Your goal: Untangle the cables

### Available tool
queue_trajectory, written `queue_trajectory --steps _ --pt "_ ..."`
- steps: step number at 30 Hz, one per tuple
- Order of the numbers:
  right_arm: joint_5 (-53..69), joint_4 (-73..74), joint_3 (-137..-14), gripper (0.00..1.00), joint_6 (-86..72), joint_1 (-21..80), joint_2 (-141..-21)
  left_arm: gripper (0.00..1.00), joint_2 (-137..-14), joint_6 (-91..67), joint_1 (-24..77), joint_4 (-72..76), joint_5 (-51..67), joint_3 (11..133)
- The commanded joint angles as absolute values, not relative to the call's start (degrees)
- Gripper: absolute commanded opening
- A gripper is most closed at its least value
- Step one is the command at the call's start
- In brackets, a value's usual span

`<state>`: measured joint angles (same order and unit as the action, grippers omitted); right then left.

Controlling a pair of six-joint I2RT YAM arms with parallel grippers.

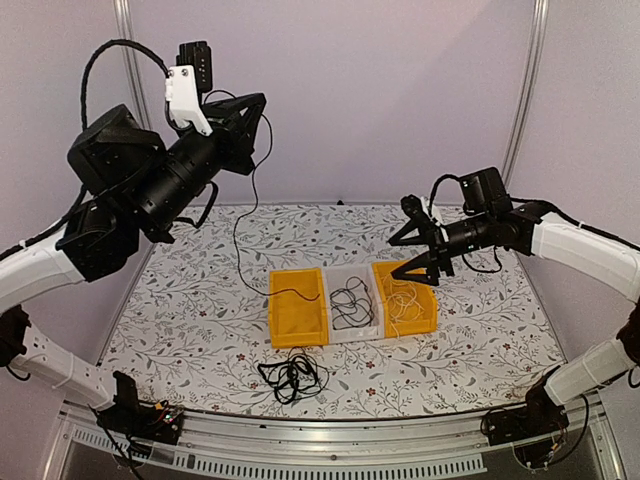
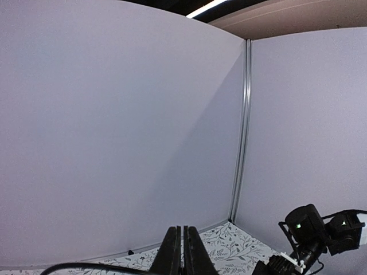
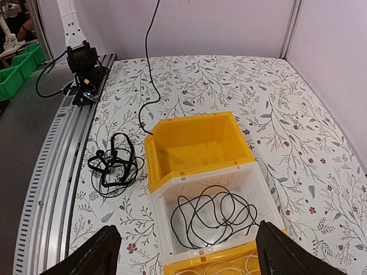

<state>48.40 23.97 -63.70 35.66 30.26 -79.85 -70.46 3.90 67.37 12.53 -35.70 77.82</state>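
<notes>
I am holding my left gripper point(image 2: 182, 230) high above the far left of the table point(image 1: 180, 300), its two fingers pressed flat together. One thin black cable point(image 1: 238, 225) is hanging from its tip; the pinch itself is too small to make out. That cable is dropping in a long loose curve, and its lower end is trailing over the rim and lying inside the left yellow bin point(image 1: 290, 328).

I am spreading my right gripper point(image 1: 393, 262) wide, with nothing between the fingers. It is hovering well above the row of three bins, which are touching side by side in the middle of the table. A coiled black cable point(image 3: 215, 215) is lying in the clear bin point(image 3: 163, 226) at the centre. A cream cable point(image 1: 402, 305) is lying bunched in the right yellow bin point(image 1: 428, 320).

A tangle of black cables point(image 1: 292, 375) is sitting on the table, just nearer than the left yellow bin.
</notes>
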Motion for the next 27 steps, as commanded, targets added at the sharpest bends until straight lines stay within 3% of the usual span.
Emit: queue_trajectory --steps 1,13,27 --pt "50.19 20.51 -61.62 0.86 36.09 27.18 -77.5 0.0 -71.89 1.62 64.09 14.05 -31.69 76.87" --pt "48.72 18.62 -59.91 0.86 35.95 23.73 -76.08 0.0 -74.79 -7.87 53.93 17.19 -23.13 66.01" --pt "49.83 17.82 -58.99 0.85 35.84 22.37 -75.88 0.0 -83.02 -14.49 51.69 19.3 -18.55 58.37"
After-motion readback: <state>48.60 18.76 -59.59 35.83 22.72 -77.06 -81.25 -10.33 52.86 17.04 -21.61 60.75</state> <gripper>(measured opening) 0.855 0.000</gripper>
